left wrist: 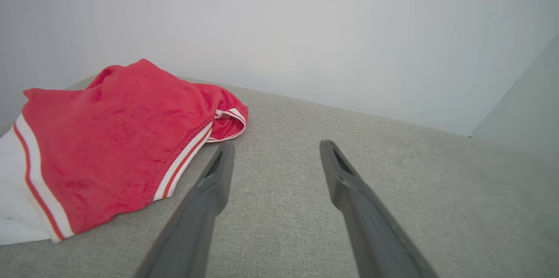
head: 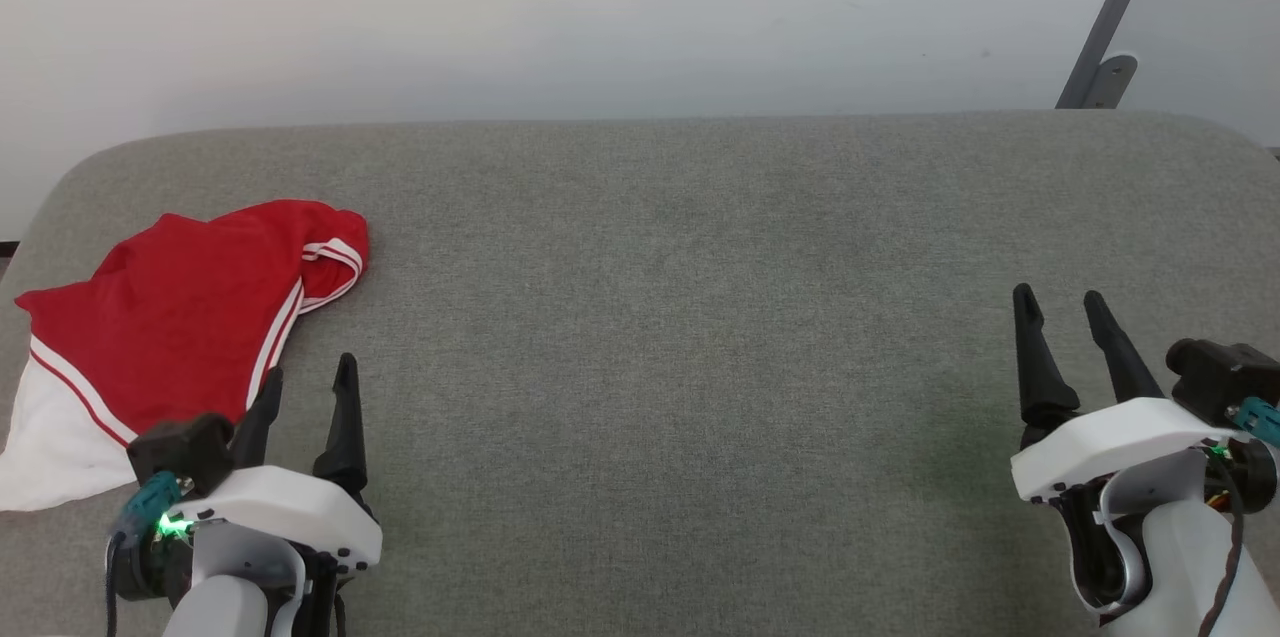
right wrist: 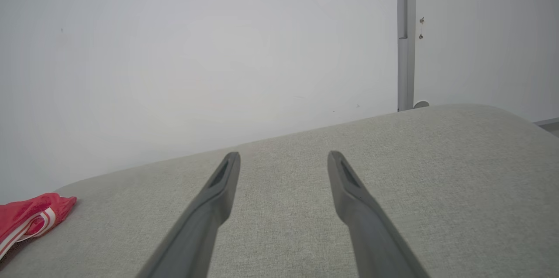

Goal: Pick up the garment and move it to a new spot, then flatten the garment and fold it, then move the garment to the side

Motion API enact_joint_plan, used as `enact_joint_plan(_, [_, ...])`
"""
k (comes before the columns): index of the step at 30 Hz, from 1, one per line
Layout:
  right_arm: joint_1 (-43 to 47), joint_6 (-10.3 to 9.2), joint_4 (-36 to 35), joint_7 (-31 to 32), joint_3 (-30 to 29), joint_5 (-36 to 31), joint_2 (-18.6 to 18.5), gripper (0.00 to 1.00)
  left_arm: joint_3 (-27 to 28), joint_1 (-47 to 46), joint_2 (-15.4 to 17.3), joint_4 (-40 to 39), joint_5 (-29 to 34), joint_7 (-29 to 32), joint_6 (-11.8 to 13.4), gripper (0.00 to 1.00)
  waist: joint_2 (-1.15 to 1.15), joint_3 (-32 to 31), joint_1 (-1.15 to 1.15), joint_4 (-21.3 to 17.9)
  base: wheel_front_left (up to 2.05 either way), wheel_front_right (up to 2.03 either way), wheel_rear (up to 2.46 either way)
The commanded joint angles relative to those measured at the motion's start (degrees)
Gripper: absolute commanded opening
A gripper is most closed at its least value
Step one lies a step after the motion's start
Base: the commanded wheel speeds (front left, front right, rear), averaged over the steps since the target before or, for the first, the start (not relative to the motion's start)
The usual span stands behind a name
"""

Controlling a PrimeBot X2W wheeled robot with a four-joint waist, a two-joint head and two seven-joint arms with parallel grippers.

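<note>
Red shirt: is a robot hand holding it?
No, the shirt lies loose on the grey cushion, and the left gripper beside it has open, empty jaws.

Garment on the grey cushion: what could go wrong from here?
The garment lies bunched at the left edge of the cushion, so a nudge from the open left end effector could push it off. Its layers overlap; a pinch may catch only one. The right end effector is far off.
</note>
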Motion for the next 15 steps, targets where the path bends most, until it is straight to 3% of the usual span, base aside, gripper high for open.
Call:
enact_joint_plan(1, [-0.1,-0.01,-0.7,-0.7,-0.3,-1.2,0.0,1.00,-0.1,0.2,0.5,-0.5,1.7,-0.6,0.0,1.00,0.00,0.0,0.00,0.1,0.00,0.00,0.00])
enact_joint_plan(15, [2.3,-0.02,-3.3,-2.1,-2.4,-6.8,0.3,1.00,2.6,1.4,-0.1,-0.2,6.9,-2.4,-3.0,1.00,0.00,-0.2,0.00,0.5,0.00,0.00,0.00])
